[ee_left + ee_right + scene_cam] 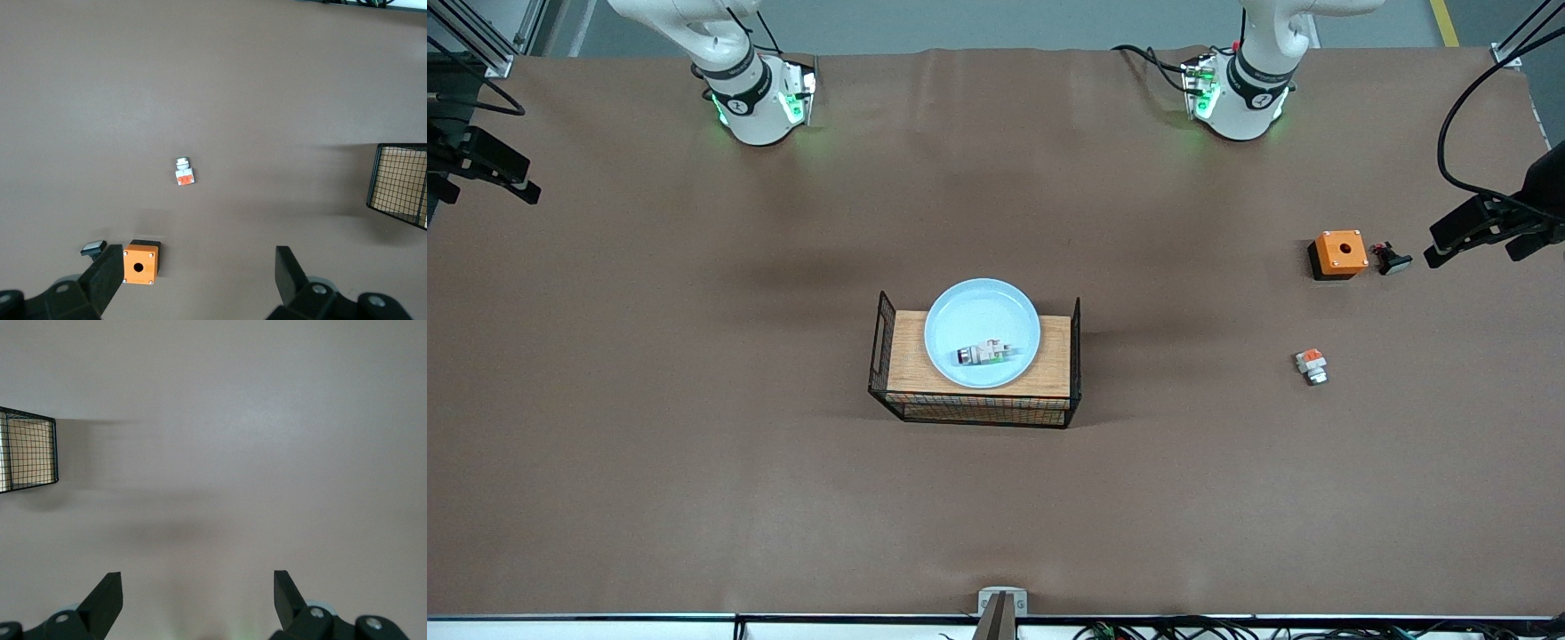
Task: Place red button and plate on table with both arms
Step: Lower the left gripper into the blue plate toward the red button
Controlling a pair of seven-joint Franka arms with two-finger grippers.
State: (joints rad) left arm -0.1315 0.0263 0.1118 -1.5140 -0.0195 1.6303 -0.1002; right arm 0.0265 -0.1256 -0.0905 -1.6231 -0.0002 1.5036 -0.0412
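Plate (983,333), pale blue, sits on wooden-topped wire rack (975,380) mid-table (694,444); red button (984,353) lies in plate, on the side nearer front cam. Orange box (1339,252), small dark part (1392,260) beside it, and white part w/ orange top (1312,365) lie toward left arm's end. Left gripper (197,280) up over orange box area, fingers spread, nothing held; right gripper (198,603) up over bare table, fingers spread, nothing held.

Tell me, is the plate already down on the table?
No, the plate sits on the wooden-topped rack, with the button in it.
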